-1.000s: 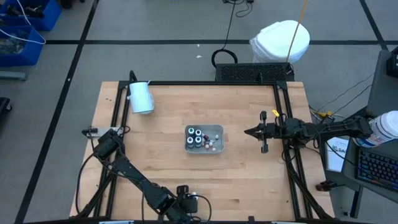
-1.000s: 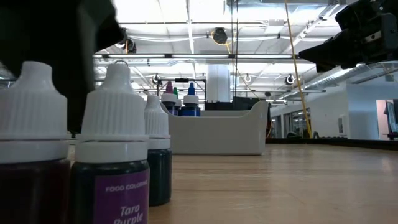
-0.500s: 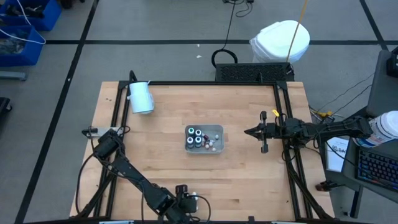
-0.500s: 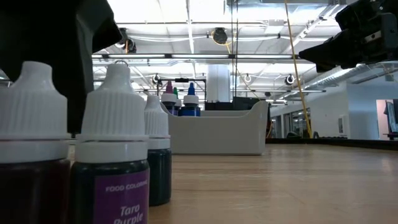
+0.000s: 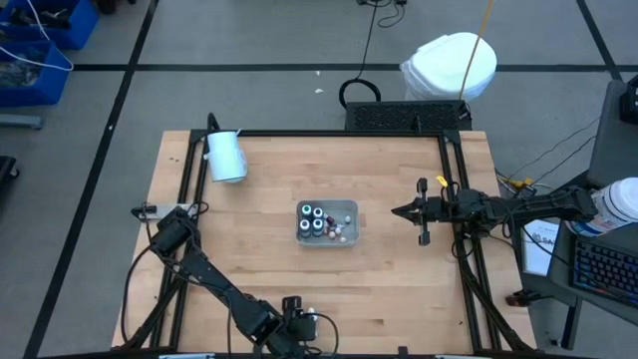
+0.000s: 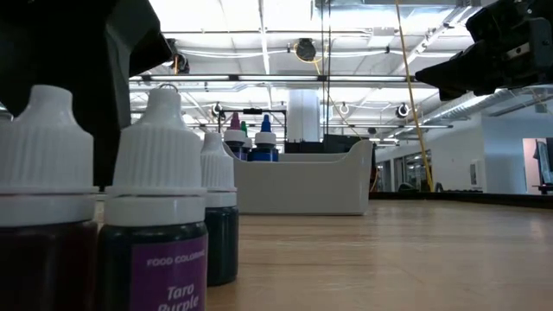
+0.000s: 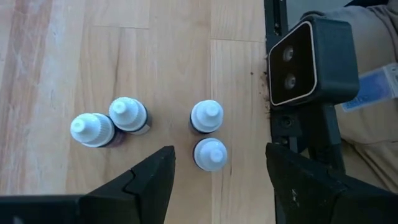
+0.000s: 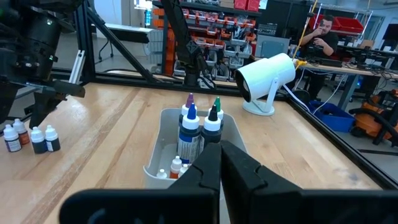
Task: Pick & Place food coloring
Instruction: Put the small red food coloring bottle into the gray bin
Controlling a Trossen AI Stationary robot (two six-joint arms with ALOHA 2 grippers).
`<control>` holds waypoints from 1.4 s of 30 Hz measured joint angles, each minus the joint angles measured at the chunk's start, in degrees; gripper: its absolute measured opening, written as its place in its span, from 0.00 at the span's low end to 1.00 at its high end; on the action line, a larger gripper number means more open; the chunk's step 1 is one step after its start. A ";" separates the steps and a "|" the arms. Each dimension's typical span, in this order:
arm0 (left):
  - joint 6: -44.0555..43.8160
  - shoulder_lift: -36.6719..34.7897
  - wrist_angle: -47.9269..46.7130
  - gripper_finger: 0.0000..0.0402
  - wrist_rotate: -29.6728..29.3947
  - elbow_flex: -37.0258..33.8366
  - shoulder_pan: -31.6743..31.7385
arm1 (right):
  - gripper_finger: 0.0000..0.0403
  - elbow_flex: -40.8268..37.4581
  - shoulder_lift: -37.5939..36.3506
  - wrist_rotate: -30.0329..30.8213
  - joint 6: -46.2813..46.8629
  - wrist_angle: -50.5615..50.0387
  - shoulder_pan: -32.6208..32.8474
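Observation:
Several small food coloring bottles with white caps stand upright on the wooden table near its front edge: two pairs (image 7: 93,129) (image 7: 206,117). My left gripper (image 7: 219,152) hovers open above them, pointing steeply down, its fingers on either side of the nearest bottle (image 7: 210,155) without touching it. In the low view the same bottles (image 6: 160,216) fill the left, under the dark left gripper (image 6: 78,52). More bottles stand in the pale grey tray (image 5: 351,211) at the table's middle. My right gripper (image 5: 399,211) waits shut, level, at the right side.
A white cylinder (image 5: 225,156) lies at the far left of the table. The low camera's black housing (image 7: 311,62) stands at the front edge, close beside the bottles. A black frame rail (image 5: 454,179) runs along the table's sides. A person (image 8: 323,31) sits far behind the table.

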 joint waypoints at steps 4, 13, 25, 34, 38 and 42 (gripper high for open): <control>0.16 0.00 0.00 0.63 -0.07 0.01 0.14 | 0.00 0.00 0.02 0.00 0.01 0.00 0.00; 0.64 0.00 0.00 0.63 -0.50 0.01 0.26 | 0.00 0.00 0.00 0.00 0.01 0.00 0.00; 1.03 0.02 0.56 0.48 0.14 0.00 0.33 | 0.00 0.00 0.00 0.00 0.04 0.00 0.00; 0.90 0.02 0.54 0.45 -0.21 0.01 0.33 | 0.00 0.00 0.02 0.00 0.04 0.00 0.00; 1.42 0.02 0.49 0.49 -0.76 0.01 0.33 | 0.00 0.00 0.00 0.00 0.04 0.00 -0.01; 1.66 0.02 -0.11 0.52 -0.67 -0.06 0.33 | 0.00 0.00 0.00 0.00 0.04 0.00 0.00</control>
